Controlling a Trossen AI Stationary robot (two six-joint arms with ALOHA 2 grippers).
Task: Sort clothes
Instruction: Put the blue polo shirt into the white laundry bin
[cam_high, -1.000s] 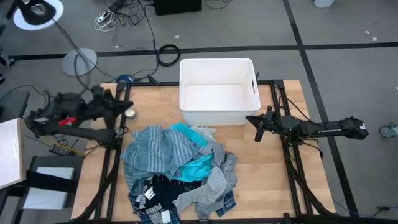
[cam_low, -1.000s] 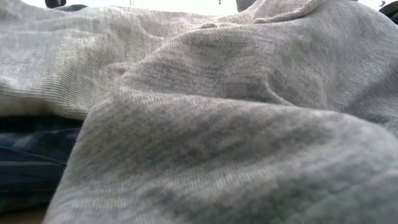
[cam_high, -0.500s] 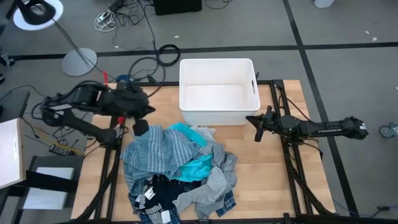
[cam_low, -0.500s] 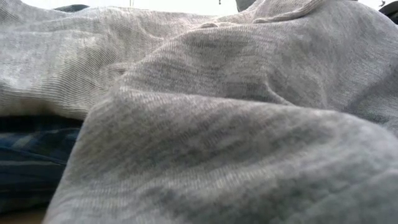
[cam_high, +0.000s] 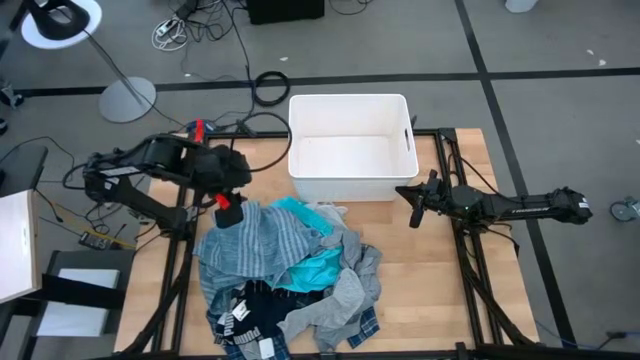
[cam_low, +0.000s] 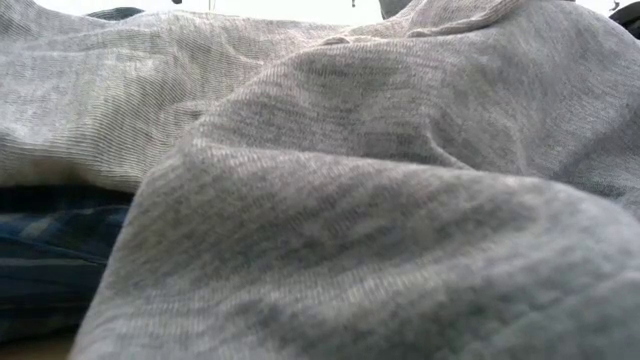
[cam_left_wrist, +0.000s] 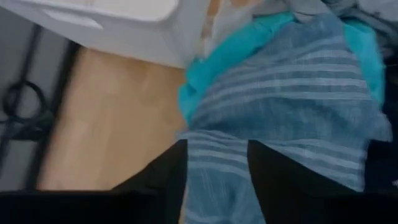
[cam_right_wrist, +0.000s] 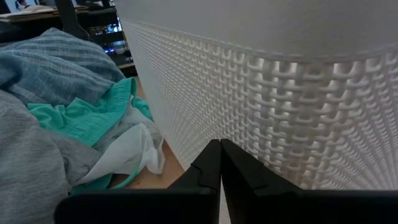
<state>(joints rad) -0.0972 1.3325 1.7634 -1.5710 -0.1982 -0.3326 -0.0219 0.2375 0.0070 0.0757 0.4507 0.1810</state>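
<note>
**Left gripper open over the striped garment beside the white bin**

The left gripper (cam_high: 228, 207) hangs just left of the white bin (cam_high: 351, 146), over the upper left edge of the clothes (cam_high: 290, 280), which lie heaped on the pale wooden surface (cam_high: 420, 280) directly in front of the bin. Its jaws stand apart and hold nothing; in the left wrist view the two dark fingers (cam_left_wrist: 165, 171) frame a strip of the blue-grey striped garment (cam_left_wrist: 292, 112), a thin woven cloth with fine pale bands. Beside it a fold of the turquoise garment (cam_left_wrist: 217, 62) shows smooth and bright, nearest the bin's wall.

From above, the pile reads as crumpled, soft shapes: striped cloth on the side away from the bin's right wall, turquoise in the middle, the navy garment (cam_high: 250, 318) with white lettering farthest from the bin, and the grey garment (cam_high: 345, 290) draped across.

The low view is filled by that grey garment's (cam_low: 380, 200) ribbed, heathered knit, with a sliver of the plaid shirt (cam_low: 50, 250) under it.

The right gripper (cam_high: 412, 198) rests at the bin's front right corner, its jaws pressed together and empty. Only its wrist view shows the bin's (cam_right_wrist: 280, 99) moulded basket-weave wall.
</note>
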